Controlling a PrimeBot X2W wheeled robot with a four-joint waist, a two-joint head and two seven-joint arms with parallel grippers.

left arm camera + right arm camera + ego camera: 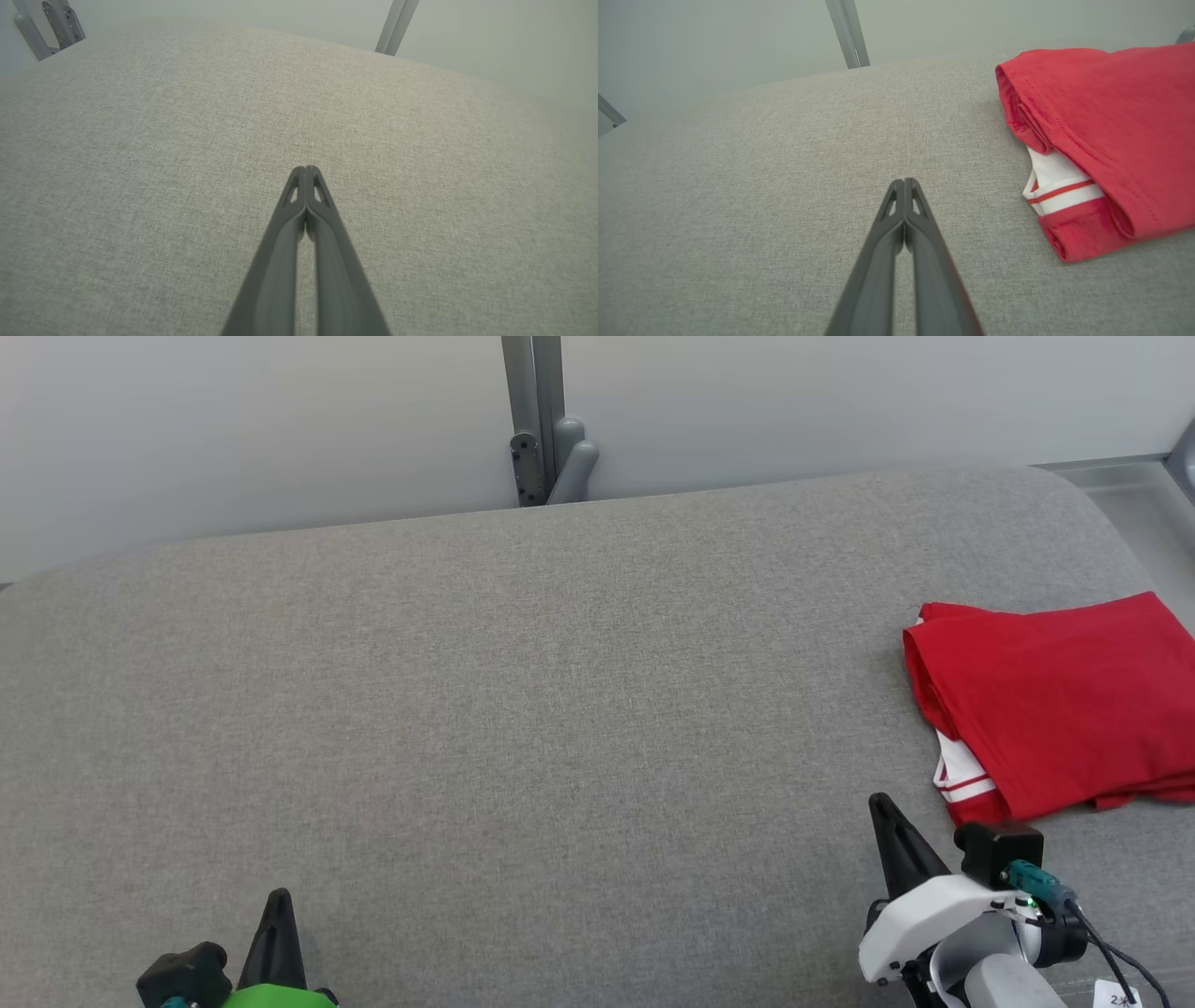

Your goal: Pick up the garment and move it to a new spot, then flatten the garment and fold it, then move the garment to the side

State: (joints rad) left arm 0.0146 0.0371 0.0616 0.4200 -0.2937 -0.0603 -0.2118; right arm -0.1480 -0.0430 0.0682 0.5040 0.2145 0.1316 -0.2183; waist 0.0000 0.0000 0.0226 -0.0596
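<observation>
The left tool [277,902] stands at the near edge of the grey padded surface [560,709]. Its two dark fingers are pressed together with nothing between them, and its wrist view looks along them over plain grey weave. The right tool [884,805] is closed just as tightly and is also empty, pointing forward over the surface.

Just ahead of the right tool and off to its right lies the garment [1055,700], near the tip but apart from it. It is a red packet, folded, with its stacked layers facing the tool and a white, red-striped band [1057,184] showing at the nearer corner. It rests toward the surface's right-hand side, well apart from the left tool.

Lying folded and off to the side, the garment looks to me like the task's last step is done. Both tools standing shut and clear of the cloth looks like a rest posture that leaves the fold undisturbed.

Farthest off, beyond the surface's back edge, a grey post [537,429] rises against the pale wall.
</observation>
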